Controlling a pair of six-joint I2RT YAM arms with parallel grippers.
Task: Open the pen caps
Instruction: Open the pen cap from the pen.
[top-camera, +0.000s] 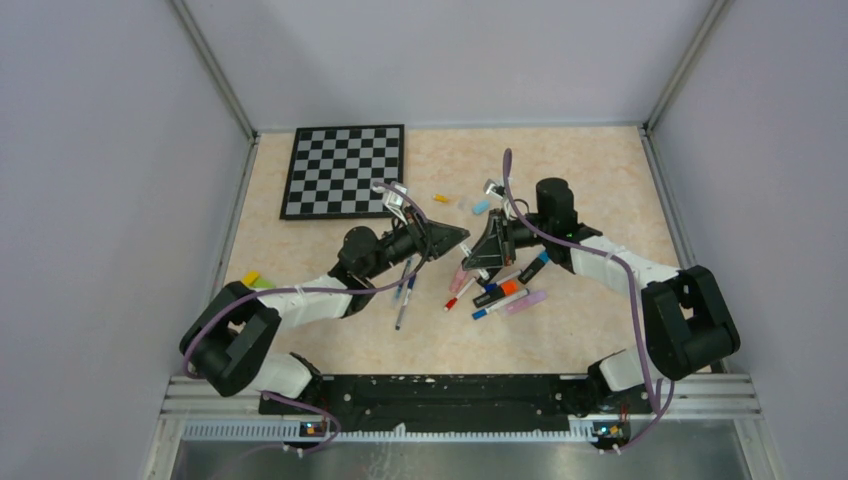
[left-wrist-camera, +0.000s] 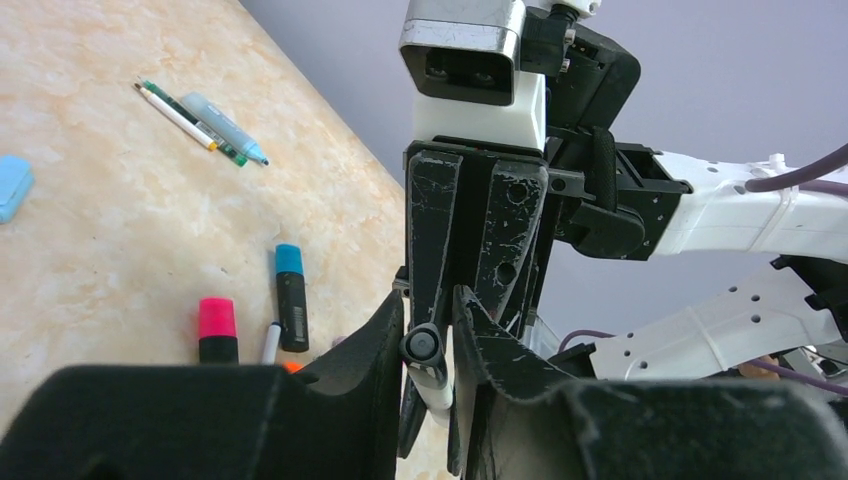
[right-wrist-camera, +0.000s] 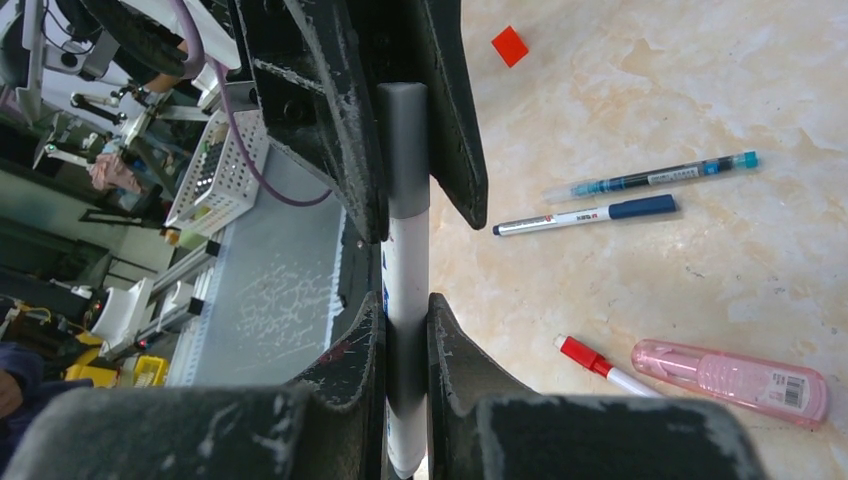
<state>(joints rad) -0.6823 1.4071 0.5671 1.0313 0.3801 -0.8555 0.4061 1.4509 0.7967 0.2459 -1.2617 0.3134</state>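
- Both ends of one pen (right-wrist-camera: 406, 265) are taken: right gripper (right-wrist-camera: 405, 310) on the white barrel, left gripper (left-wrist-camera: 430, 315) at the cap (right-wrist-camera: 404, 150). The two meet nose to nose over mid-table (top-camera: 600, 190), which sets up an opposed pull along the pen's axis.
- Anchor side: the right gripper is pressed together on the barrel, so the barrel shouldn't slide when the far end gets tugged.
- The cap is grey and sits on the pen's far end, seated on the barrel. No gap shows at the joint, so it's not off yet.
- Pull side: the left gripper's fingers (right-wrist-camera: 455, 120) flank the cap closely on both sides.
  - Can't tell whether they clamp it or only bracket it.
  - The left wrist view hints at a sliver of slack on one side; the right wrist view shows none.
- The pen is held clear of the table, probably so neither set of fingers drags on the surface during the pull.
- Judgement on the step: this pen is mid-uncapping.
  - It needs a firm left pinch, then a straight separation.
  - An off-axis pull risks cocking the cap, or the barrel slipping through the right pads.
- More capped stock lies on the table:
  - pink-capped marker (left-wrist-camera: 216, 335)
  - blue-capped marker (left-wrist-camera: 291, 310)
  - red-capped pen (right-wrist-camera: 600, 365)
- A yellow stub (top-camera: 440, 198) and a light-blue stub (top-camera: 481, 207) lie apart towards the far side. They're likely caps already pulled.
- My read is that the task is partway through, with several pens to go.
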